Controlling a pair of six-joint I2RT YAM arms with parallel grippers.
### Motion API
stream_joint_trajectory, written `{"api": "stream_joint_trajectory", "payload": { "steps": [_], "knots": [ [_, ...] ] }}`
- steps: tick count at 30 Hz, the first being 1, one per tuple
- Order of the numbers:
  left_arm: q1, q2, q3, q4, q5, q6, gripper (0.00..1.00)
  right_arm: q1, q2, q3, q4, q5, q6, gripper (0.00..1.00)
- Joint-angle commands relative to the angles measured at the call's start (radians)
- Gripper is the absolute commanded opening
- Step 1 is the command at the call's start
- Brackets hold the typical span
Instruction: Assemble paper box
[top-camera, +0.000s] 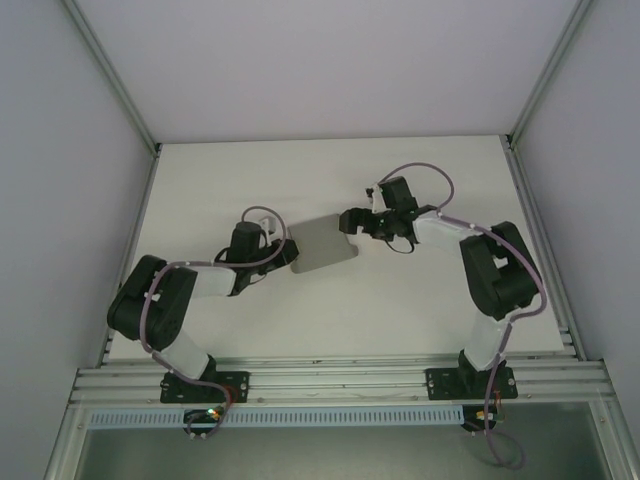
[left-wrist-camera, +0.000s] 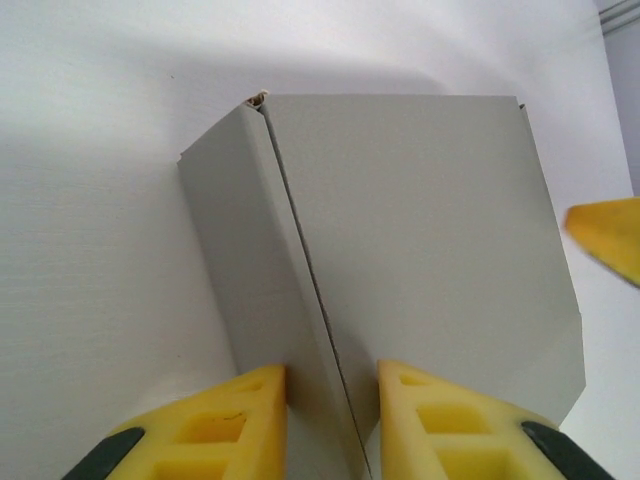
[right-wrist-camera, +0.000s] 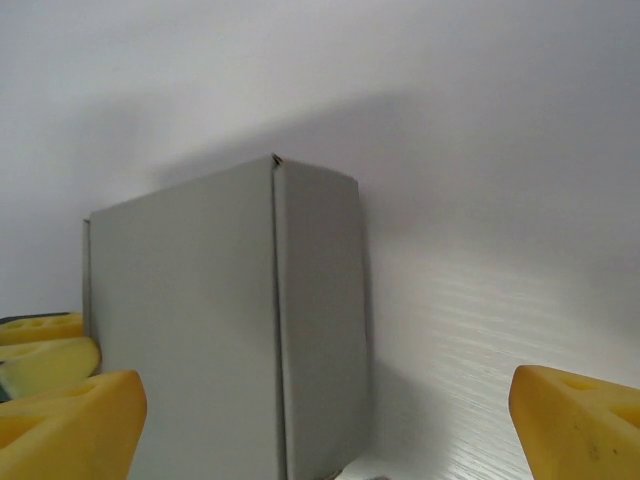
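While the paper box (top-camera: 322, 245) looks all but finished, left jaws straddle its 9 o'clock edge, grip unclear; right jaws gape opposite.

Lighting was soft and even, coming from overhead, with no harsh glare on the white table (top-camera: 420, 180). From the top camera the arms threw only faint shadows. The wrist cams looked dimmer and greyer, and the paper box (left-wrist-camera: 420, 230) cast a broad, fuzzy shadow on the surface behind it. Up close, the right wrist's yellow fingers (right-wrist-camera: 70, 420) went soft and blurry at the frame's bottom edge.
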Motion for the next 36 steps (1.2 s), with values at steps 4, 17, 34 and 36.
{"api": "stream_joint_trajectory", "payload": {
  "steps": [4, 17, 34, 36],
  "knots": [
    [0.019, 0.031, -0.074, -0.080, -0.011, -0.004, 0.21, 0.004, 0.097, 0.071, -0.002, -0.211, 0.061, 0.93],
    [0.065, 0.055, -0.124, 0.036, 0.040, -0.026, 0.19, 0.015, 0.179, 0.089, 0.143, -0.427, 0.160, 0.81],
    [-0.077, -0.354, 0.138, -0.325, -0.107, 0.635, 1.00, -0.039, -0.012, -0.013, 0.142, -0.388, 0.459, 0.44],
    [-0.138, -0.399, 0.159, -0.409, -0.098, 0.843, 1.00, -0.072, -0.045, -0.037, 0.107, -0.416, 0.547, 0.43]
  ]
}}
